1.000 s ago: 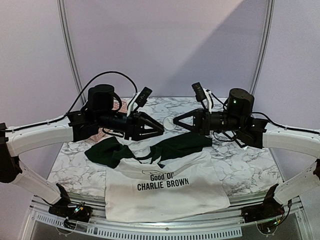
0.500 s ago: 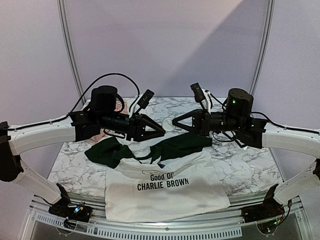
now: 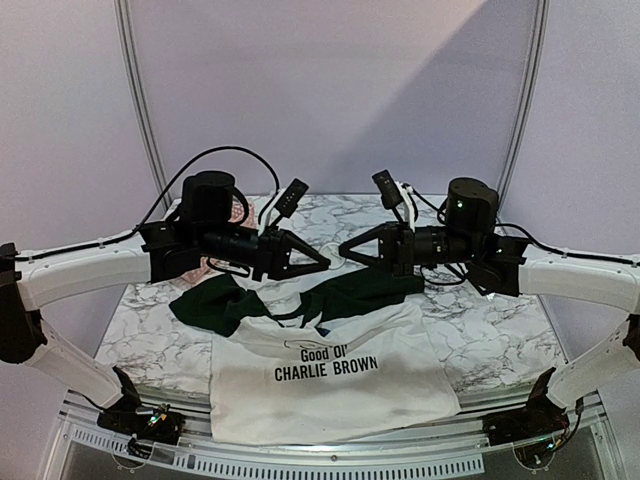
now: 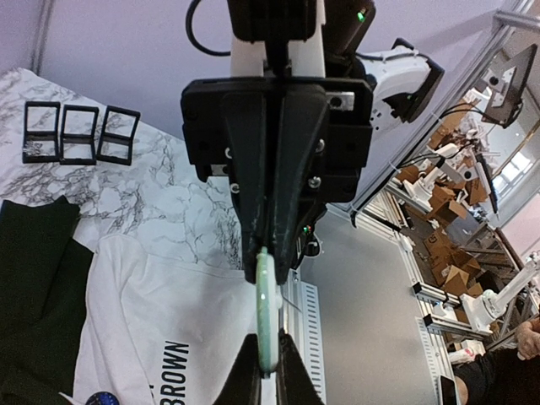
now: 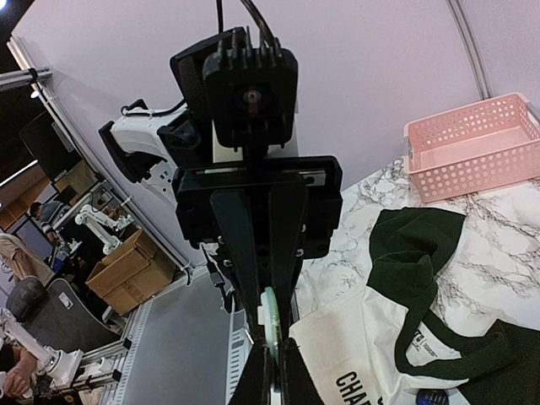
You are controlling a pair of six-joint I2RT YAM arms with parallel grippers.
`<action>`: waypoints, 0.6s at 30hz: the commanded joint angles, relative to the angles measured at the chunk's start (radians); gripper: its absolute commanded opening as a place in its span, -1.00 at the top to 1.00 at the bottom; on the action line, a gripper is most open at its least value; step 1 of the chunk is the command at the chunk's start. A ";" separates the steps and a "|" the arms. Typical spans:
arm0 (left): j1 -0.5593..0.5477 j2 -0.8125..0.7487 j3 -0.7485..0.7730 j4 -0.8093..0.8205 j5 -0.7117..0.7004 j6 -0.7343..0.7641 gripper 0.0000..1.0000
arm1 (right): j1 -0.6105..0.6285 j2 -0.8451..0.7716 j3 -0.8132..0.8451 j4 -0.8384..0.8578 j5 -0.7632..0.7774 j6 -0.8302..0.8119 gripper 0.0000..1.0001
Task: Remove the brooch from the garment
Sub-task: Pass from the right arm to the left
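The brooch (image 3: 335,253), a pale green round disc with a thin pin at its back, hangs in the air between both grippers above the collar of the garment (image 3: 330,385). In the left wrist view the brooch (image 4: 267,312) shows edge-on, and my left gripper (image 4: 267,371) is shut on its near rim. My right gripper (image 5: 272,371) is shut on the other rim of the brooch (image 5: 270,325). The garment (image 4: 152,321) lies flat on the marble table, its dark green sleeves folded near the collar (image 5: 405,253).
A pink basket (image 5: 468,148) stands at the table's back left, behind the left arm. Three small black frames (image 4: 80,133) sit on the marble table (image 3: 500,330) at the right. A small blue object (image 5: 434,395) lies on the shirt near the collar.
My left gripper has closed its fingers onto the brooch. The right arm has shifted slightly left, bringing the brooch with it.
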 commanded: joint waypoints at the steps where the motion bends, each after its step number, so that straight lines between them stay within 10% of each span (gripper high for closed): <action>1: -0.009 0.006 0.019 -0.004 -0.001 0.012 0.97 | 0.008 0.011 0.025 -0.022 -0.008 -0.006 1.00; 8: -0.009 0.006 0.020 -0.005 0.004 0.013 1.00 | 0.010 0.012 0.025 -0.032 -0.023 -0.017 1.00; 18: -0.008 -0.009 0.008 0.015 -0.002 0.009 1.00 | 0.010 -0.024 0.004 -0.032 -0.014 -0.030 0.12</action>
